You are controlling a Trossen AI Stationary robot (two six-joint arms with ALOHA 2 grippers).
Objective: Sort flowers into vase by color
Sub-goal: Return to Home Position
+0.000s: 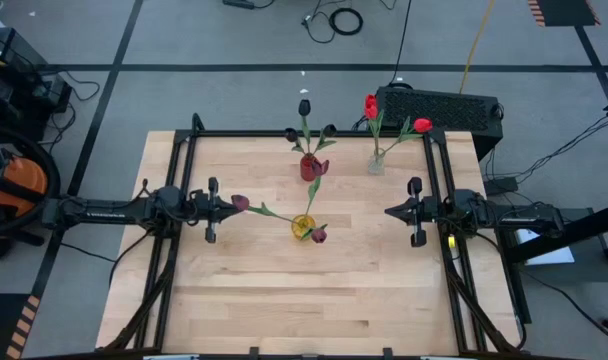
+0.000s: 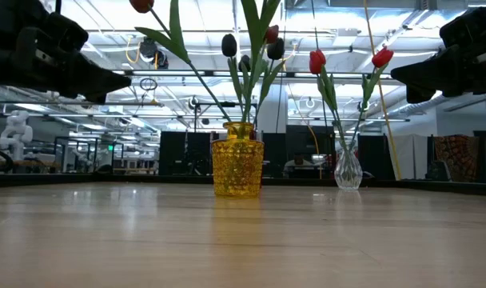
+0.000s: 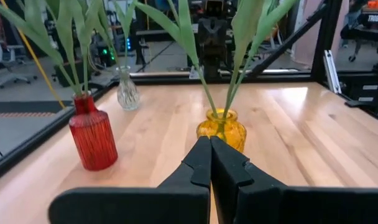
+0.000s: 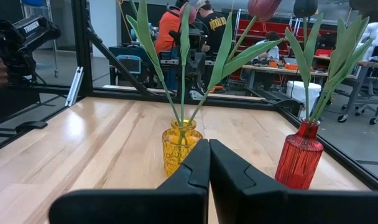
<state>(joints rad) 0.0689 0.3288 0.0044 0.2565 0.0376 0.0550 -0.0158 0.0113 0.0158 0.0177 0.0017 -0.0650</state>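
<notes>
Sorting looks finished: maroon flowers (image 1: 240, 203) fill the yellow vase (image 1: 303, 228) at the counter (image 1: 384, 290) centre, black flowers (image 1: 304, 106) the red vase (image 1: 310, 167) at 12 o'clock, red flowers (image 1: 422, 126) the clear vase (image 1: 376, 163) at 1, with left end effector (image 1: 222, 206) and right end effector (image 1: 392, 211) clenched empty.

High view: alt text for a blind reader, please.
Three vases of tulips on a wooden table: yellow vase with maroon heads mid-table, red vase with near-black ones and clear vase with red ones farther back. The left gripper and right gripper flank the yellow one, shut.
</notes>
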